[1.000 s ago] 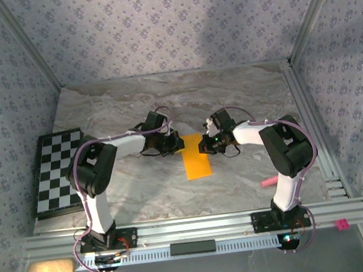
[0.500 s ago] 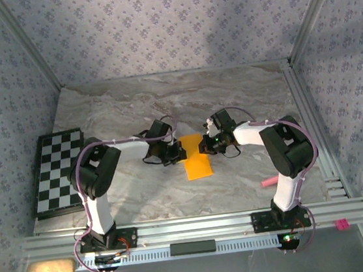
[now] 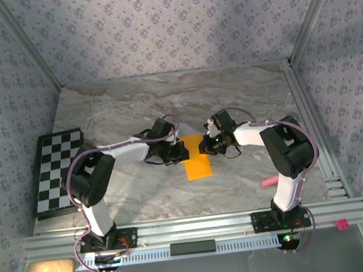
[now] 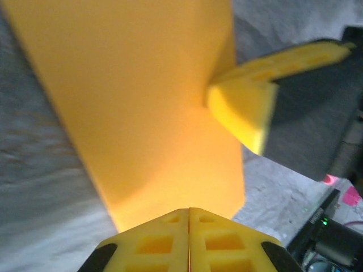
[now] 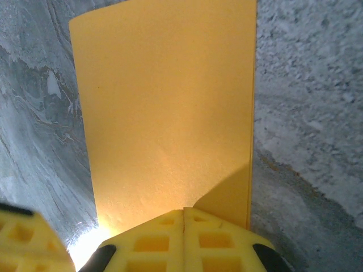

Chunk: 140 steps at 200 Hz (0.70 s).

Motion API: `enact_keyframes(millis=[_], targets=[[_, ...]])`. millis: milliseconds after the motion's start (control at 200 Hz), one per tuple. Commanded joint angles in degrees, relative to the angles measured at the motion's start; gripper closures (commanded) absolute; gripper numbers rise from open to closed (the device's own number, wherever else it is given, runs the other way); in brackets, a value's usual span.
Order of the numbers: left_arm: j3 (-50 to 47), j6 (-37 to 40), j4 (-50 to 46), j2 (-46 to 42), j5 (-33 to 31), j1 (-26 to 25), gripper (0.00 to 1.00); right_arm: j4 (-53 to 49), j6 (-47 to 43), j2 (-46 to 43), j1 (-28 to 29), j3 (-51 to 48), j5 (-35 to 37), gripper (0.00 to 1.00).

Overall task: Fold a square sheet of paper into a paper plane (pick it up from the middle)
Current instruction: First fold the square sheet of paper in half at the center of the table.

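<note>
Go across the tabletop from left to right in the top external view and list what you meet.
chequered board → left gripper → orange-yellow paper → right gripper → pink stick

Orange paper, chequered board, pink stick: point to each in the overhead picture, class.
Orange paper [image 3: 196, 164]: top external view, sheet's centre.
Chequered board [image 3: 57, 171]: top external view, board's centre.
Pink stick [image 3: 269, 182]: top external view, its middle.
</note>
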Motion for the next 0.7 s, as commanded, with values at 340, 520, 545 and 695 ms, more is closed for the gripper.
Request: enact_keyframes(millis=[340, 520, 545, 695], targets=[[-8.09, -4.65, 6.63, 0.1, 1.1, -5.55, 0.92, -11.3, 0.23, 3.25, -0.43, -3.89, 8.42, 1.0], [-10.96, -2.49, 5.02, -1.64, 0.86, -7.02, 0.92, -11.42, 0.14, 3.19, -0.43, -4.01, 8.75, 1.0], [-11.36, -2.27, 4.8, -2.02, 0.76, -7.07, 0.91, -11.4, 0.14, 3.17, -0.43, -4.09, 8.77, 1.0], [-12.28, -0.37, 1.85, -4.55, 0.42, -7.51, 0.9, -11.46, 0.06, 3.22, -0.44, -3.83, 8.6, 1.0]])
